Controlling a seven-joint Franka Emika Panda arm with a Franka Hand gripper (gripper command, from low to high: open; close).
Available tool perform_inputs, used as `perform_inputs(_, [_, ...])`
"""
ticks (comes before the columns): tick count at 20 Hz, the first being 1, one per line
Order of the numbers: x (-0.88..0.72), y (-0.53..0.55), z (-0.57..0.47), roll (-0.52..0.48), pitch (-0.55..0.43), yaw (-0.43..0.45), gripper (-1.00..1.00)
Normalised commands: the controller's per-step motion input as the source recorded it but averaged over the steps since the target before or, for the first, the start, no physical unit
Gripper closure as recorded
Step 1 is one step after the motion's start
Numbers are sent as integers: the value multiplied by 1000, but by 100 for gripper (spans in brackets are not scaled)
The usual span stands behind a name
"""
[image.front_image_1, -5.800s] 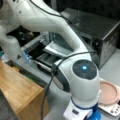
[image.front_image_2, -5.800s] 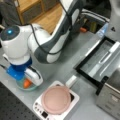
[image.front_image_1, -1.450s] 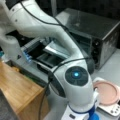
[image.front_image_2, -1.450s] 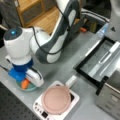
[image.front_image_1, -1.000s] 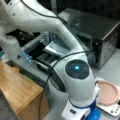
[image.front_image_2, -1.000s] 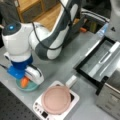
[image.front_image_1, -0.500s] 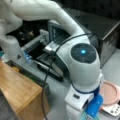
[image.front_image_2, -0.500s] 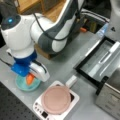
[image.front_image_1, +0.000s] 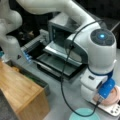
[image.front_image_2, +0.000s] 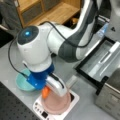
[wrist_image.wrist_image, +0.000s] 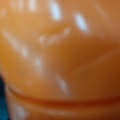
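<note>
The gripper (image.front_image_2: 51, 87) hangs low at the end of the white robot arm (image.front_image_2: 37, 47), just above the rim of the round pink plate (image.front_image_2: 58, 105). That plate rests on a flat white cooktop with small buttons (image.front_image_2: 41, 110).

A small glossy orange object (image.front_image_2: 45, 92) is held in the gripper, at the plate's edge toward a front view's left. It fills the wrist view (wrist_image.wrist_image: 60, 55), so it lies right at the fingers. The fingers are clamped on it.

A teal round dish (image.front_image_2: 22, 83) lies just beside the plate, farther toward a front view's left. The open metal drawer of the dark oven (image.front_image_2: 100, 62) stands well apart from the plate, toward a front view's right.
</note>
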Motion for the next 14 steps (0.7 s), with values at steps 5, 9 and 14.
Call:
perform_inputs(5, [-87, -20, -60, -160, -77, -38, 100])
perform_inputs(9, [-86, -11, -58, -158, -77, -33, 100])
perform_inputs(14, [-86, 4, -57, -157, -78, -29, 100])
